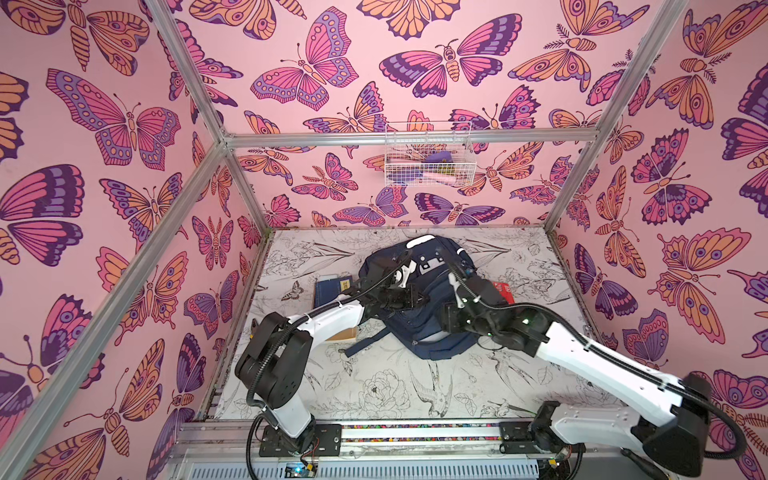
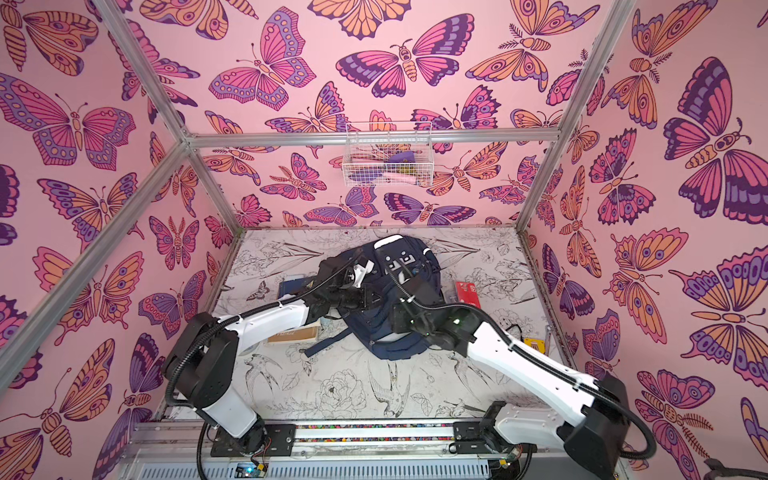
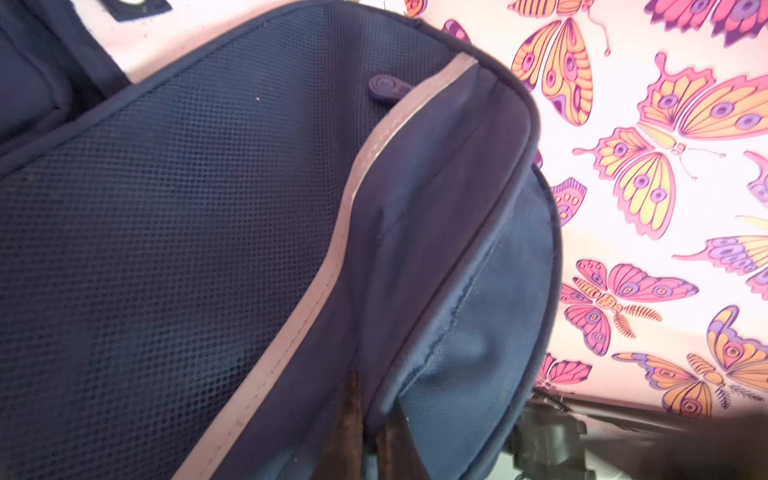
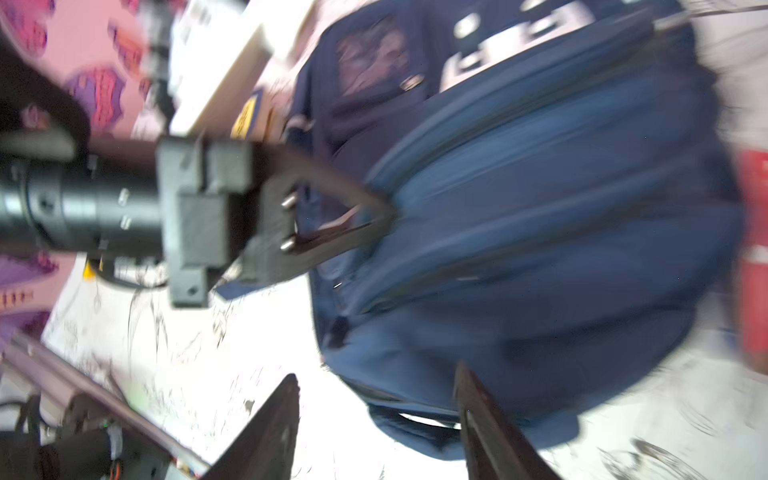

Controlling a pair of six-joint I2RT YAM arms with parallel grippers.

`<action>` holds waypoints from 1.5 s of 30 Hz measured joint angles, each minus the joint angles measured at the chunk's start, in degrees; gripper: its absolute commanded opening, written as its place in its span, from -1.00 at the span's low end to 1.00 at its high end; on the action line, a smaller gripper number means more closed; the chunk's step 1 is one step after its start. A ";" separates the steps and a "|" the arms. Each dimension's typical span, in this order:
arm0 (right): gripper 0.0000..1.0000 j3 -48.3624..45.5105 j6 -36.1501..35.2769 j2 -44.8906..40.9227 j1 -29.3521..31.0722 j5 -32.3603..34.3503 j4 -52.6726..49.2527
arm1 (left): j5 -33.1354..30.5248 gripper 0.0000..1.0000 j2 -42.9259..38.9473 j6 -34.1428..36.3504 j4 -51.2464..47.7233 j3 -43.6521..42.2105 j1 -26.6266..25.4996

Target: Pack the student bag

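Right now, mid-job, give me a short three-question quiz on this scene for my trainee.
1. True or false: the left hand is shut on the fabric of the student bag.
2. Pick one. The right hand is: A, open; B, shut on a strap; C, shut on a book.
3. Fill in the blank: the flat pack lying to the right of the bag in both top views is ___ in colour.

Key: 1 true; 2 A; 3 red.
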 measured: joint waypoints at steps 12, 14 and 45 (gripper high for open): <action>0.20 9.97 0.20 7.45 -2.34 -15.50 -1.75 | -1.57 0.30 -3.48 4.04 -5.40 0.35 1.36; 0.19 12.79 0.28 10.93 -2.34 -18.73 -0.81 | -6.10 0.32 -8.04 5.07 -8.70 0.35 2.05; 0.22 41.33 6.64 60.72 0.70 -39.56 14.86 | -19.67 0.76 -6.38 6.14 -34.77 -4.07 35.95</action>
